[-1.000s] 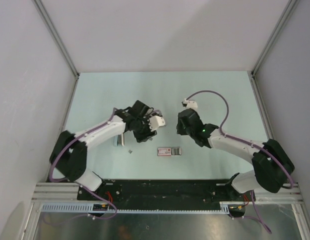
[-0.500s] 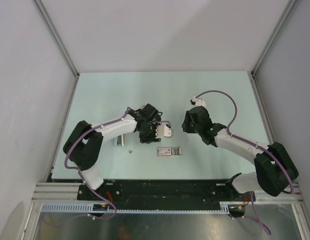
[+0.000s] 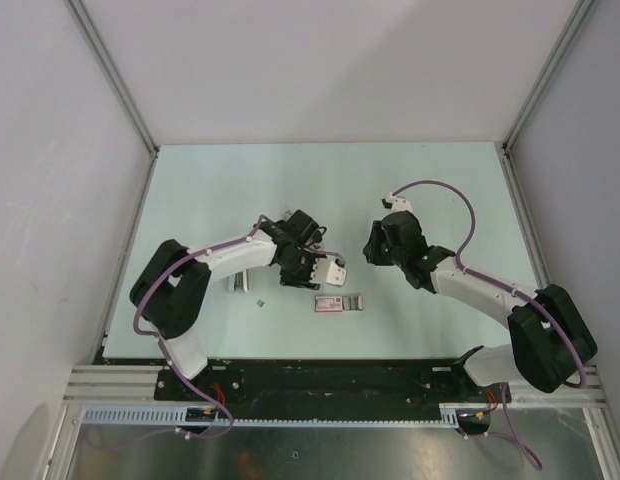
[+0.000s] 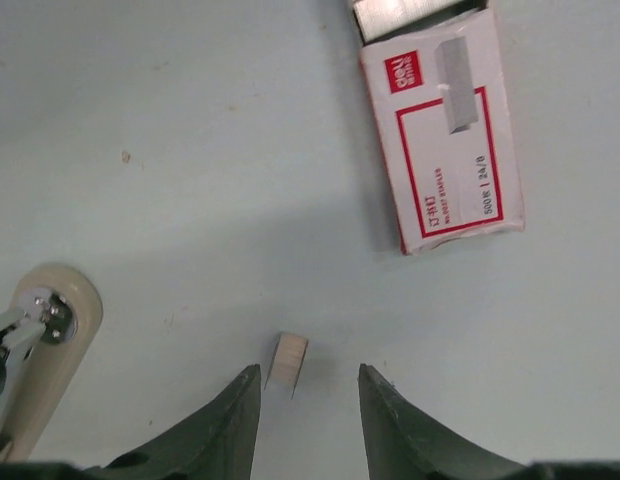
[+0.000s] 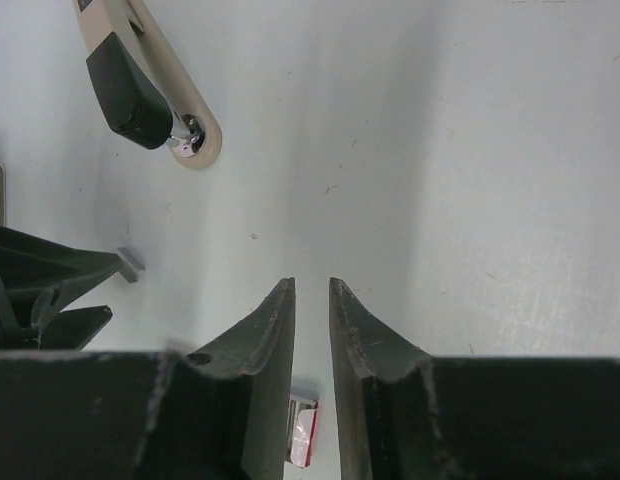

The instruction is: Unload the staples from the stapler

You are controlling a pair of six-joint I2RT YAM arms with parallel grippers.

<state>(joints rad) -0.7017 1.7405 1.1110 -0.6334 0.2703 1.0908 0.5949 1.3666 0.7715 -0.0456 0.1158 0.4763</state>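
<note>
The stapler (image 5: 140,85), cream with a black top, lies on the table; its cream end shows in the left wrist view (image 4: 45,335), and from above (image 3: 237,283) it lies beside the left arm. A short piece of staples (image 4: 287,360) lies loose on the table, also seen in the right wrist view (image 5: 130,263). My left gripper (image 4: 308,378) is open and empty, its fingertips on either side of this piece and above it; from above the gripper (image 3: 282,280) is dark. My right gripper (image 5: 311,285) is empty, jaws almost together, over bare table (image 3: 370,255).
A pink-and-grey staple box (image 4: 440,130) lies flat near the front middle (image 3: 340,302), its end open with staples showing; it lies clear of my right fingers (image 5: 303,430). Grey walls close off the back and both sides.
My left wrist has swung right and toward the front, and now points down at the staple piece. My right gripper has drawn back a little to the right.
</note>
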